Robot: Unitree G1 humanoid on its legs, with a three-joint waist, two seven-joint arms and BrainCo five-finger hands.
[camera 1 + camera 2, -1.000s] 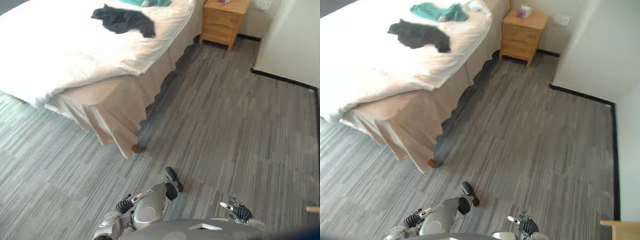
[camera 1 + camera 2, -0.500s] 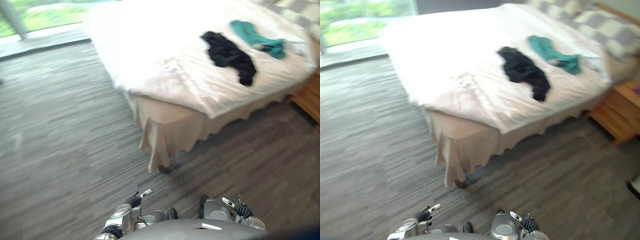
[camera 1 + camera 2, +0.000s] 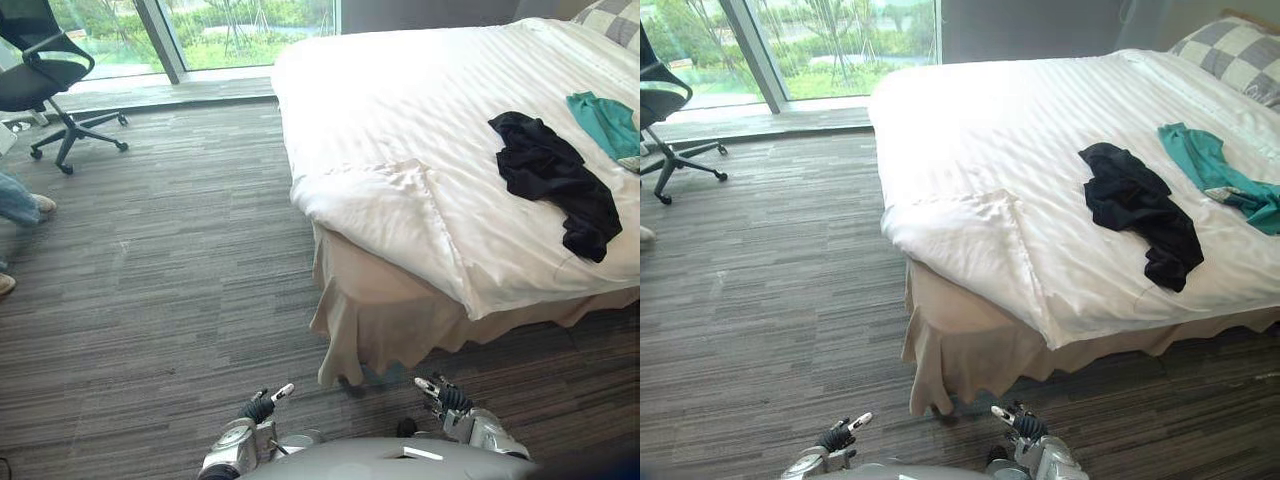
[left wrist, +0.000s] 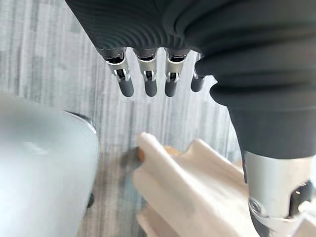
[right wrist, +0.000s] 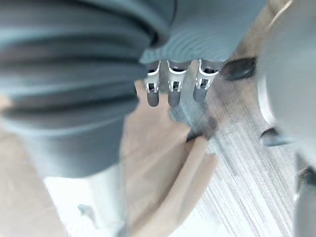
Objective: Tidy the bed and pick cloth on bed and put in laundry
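The left robot hand (image 3: pixel 260 407) and right robot hand (image 3: pixel 440 396) are held low, fingers straight, empty. The black cloth (image 3: pixel 550 180) is laid on the bed (image 3: pixel 400 110), well ahead and rightward, nearer the right robot hand, long axis slanted rightward.

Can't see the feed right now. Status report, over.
Both open, empty, low: left hand, right hand. On the bed: black cloth, teal cloth, untouched. Off left: office chair, person's shoe.
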